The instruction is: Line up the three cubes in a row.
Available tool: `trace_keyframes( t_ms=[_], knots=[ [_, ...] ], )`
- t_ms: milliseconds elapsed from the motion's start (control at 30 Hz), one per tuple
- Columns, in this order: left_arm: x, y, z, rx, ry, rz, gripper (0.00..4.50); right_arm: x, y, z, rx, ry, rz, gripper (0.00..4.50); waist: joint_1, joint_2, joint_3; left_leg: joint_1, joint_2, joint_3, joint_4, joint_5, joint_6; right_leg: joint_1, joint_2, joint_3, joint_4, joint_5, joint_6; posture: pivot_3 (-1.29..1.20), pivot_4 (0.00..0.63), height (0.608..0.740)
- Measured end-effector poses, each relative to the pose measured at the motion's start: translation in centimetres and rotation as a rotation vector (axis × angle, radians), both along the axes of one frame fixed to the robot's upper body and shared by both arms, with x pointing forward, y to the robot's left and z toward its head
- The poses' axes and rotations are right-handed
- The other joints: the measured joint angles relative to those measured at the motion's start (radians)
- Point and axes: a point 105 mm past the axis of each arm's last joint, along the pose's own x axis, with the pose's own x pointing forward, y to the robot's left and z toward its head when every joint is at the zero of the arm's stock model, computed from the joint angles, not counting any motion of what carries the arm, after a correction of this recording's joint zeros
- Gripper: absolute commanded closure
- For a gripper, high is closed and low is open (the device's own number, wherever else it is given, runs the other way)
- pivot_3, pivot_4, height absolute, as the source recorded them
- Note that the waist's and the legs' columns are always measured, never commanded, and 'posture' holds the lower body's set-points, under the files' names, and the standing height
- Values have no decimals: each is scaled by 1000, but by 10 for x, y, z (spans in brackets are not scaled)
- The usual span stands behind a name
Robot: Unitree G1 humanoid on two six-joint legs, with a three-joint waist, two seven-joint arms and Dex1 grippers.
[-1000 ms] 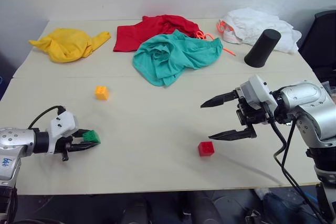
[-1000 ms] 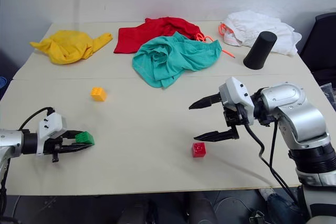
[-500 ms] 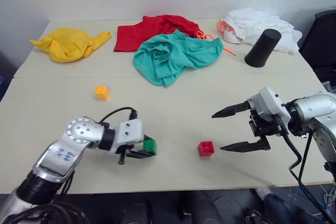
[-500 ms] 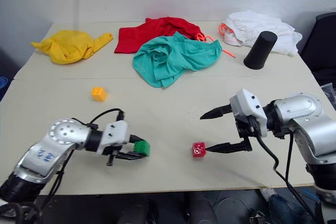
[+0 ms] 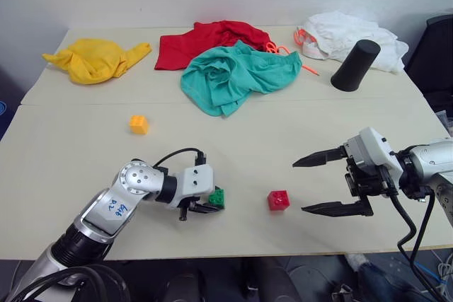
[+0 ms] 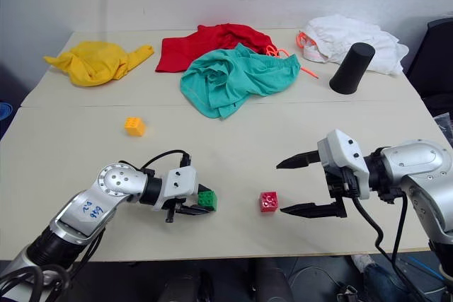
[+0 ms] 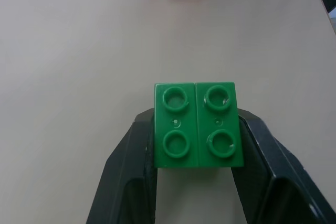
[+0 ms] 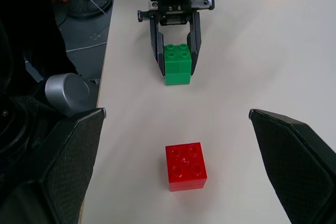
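My left gripper (image 5: pixel 210 203) is shut on the green cube (image 5: pixel 216 197), holding it low over the table's front part, a short way left of the red cube (image 5: pixel 278 200). In the left wrist view the green cube (image 7: pixel 198 124) sits clamped between both black fingers, studs up. The red cube (image 8: pixel 185 166) rests on the table between the two grippers. My right gripper (image 5: pixel 313 186) stands wide open to the red cube's right, apart from it. The orange-yellow cube (image 5: pixel 138 124) lies alone farther back on the left.
Cloths lie along the back of the table (image 5: pixel 233 139): yellow (image 5: pixel 95 58), red (image 5: pixel 209 39), teal (image 5: pixel 237 72) and white (image 5: pixel 347 32). A tall black cylinder (image 5: pixel 354 65) stands at the back right. The table's front edge runs just before both grippers.
My left gripper has carried the green cube rightward from the front left edge to close beside the red cube. The right gripper drew back to the right and slightly down, still open.
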Motion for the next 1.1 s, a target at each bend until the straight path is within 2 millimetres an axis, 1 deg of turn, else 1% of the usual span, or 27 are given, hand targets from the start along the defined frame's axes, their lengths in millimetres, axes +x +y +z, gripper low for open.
trace_keyframes(
  t_ms=[167, 233, 267, 333, 433, 500, 533, 600, 667, 700, 733, 833, 867, 900, 1000, 1033, 1067, 1100],
  knots=[
    [0, 0, 0, 2, 1, 1, 3012, 0, 0, 1, -1, -6, 1, 0, 0, 0, 0, 0, 0, 0, 0, 0, 0, 0, 0, 0, 0, 0, 0, 0, 150, 740],
    [0, 1, -1, 4, 6, 4, 2274, 1, 1, 2, -3, -12, 4, 0, -1, 0, 0, 0, 0, 0, 0, 0, 0, 0, 0, 0, 0, 0, 0, 0, 150, 740],
    [-1, 2, -3, 10, 18, 9, 2058, 1, 1, 2, -4, -16, 8, 0, -2, 0, 0, 0, 0, 0, 0, 0, 0, 0, 0, 0, 0, 0, 0, 0, 150, 740],
    [-5, 7, -9, 19, 57, 26, 1401, 2, 1, 2, -3, -21, 9, 0, -3, 0, 0, 0, 1, 0, 0, 0, 0, 0, 1, 0, 0, 0, 0, 0, 150, 740],
    [-10, 8, -8, 6, 93, 41, 478, 5, 4, 3, -10, -28, 20, 0, -2, 0, 0, 0, 0, 0, 0, 0, 0, 0, 0, 0, 0, 0, 0, 0, 150, 740],
    [-14, 14, -7, 2, 118, 66, 40, 6, 4, 2, -10, -28, 21, 0, -3, 0, 0, 0, 1, 0, 0, 0, 0, 0, 0, 0, 0, 0, 0, 0, 150, 740],
    [-15, 19, -6, 2, 127, 88, 40, 6, 4, 2, -8, -33, 23, 0, -3, 0, 0, 0, 1, 0, 0, 0, 0, 0, 0, 0, 0, 0, 0, 0, 150, 740],
    [-17, 33, -4, 5, 145, 144, 40, 7, 6, 2, -6, -37, 31, 0, -4, 0, 0, 1, 1, 0, 0, 0, 0, 0, 0, 0, 0, 0, 0, 0, 150, 740],
    [-23, 57, -3, 7, 175, 232, 40, 10, 7, 1, 6, -32, 41, 0, -8, 0, 0, 1, 2, 0, 0, 0, 0, 0, 0, 0, 0, 0, 0, 0, 150, 740],
    [-26, 73, -2, 10, 185, 286, 40, 11, 8, 0, 9, -32, 42, 0, -10, 0, 0, 1, 2, 0, 0, 0, 0, 0, 0, 0, 0, 0, -1, 0, 150, 740],
    [-28, 94, 1, 24, 183, 361, 40, 13, 7, 0, 10, -33, 39, 0, -10, 0, 0, 1, 2, 0, 0, 0, 0, 0, 0, 0, 0, -1, -1, 0, 150, 740],
    [-22, 142, 11, 22, 126, 575, 40, 17, 8, 2, 28, -44, 39, 0, -2, 0, 0, 1, 1, 0, 0, 0, 0, 0, -1, -1, 0, -1, -1, 0, 150, 740],
    [-20, 157, 15, 10, 100, 649, 40, 18, 10, 4, 38, -54, 50, 0, 0, 0, 0, 1, 1, 0, 0, 0, 0, 0, -2, -1, 0, -1, -1, 0, 150, 740],
    [-18, 168, 18, -9, 78, 712, 40, 19, 12, 6, 42, -60, 55, 0, 2, 0, 0, 1, 0, 0, 0, 0, 1, 1, -2, -1, 0, -1, -1, 0, 150, 740],
    [-9, 190, 25, -109, -12, 922, 40, 23, 15, 10, 74, -74, 55, 0, 4, -1, 0, 0, -1, -1, 0, -1, 2, 1, -4, -1, -1, 0, 0, 0, 150, 740],
    [-4, 194, 27, -146, -34, 978, 40, 24, 16, 12, 85, -79, 56, 0, 5, -1, 0, 0, -1, 0, 0, -1, 3, 1, -4, -2, 0, 0, 0, 0, 150, 740],
    [6, 199, 32, -218, -71, 1068, 40, 26, 18, 14, 99, -86, 55, 0, 8, -1, 0, 0, -1, -1, 0, -1, 3, 1, -4, -2, -1, 0, 0, 0, 150, 740],
    [17, 199, 39, -287, -116, 1128, 40, 28, 21, 16, 115, -98, 54, 0, 11, -1, 0, 0, -1, -1, 0, 0, 3, 1, -4, -2, 0, 0, 0, 0, 150, 740]
  ],
)
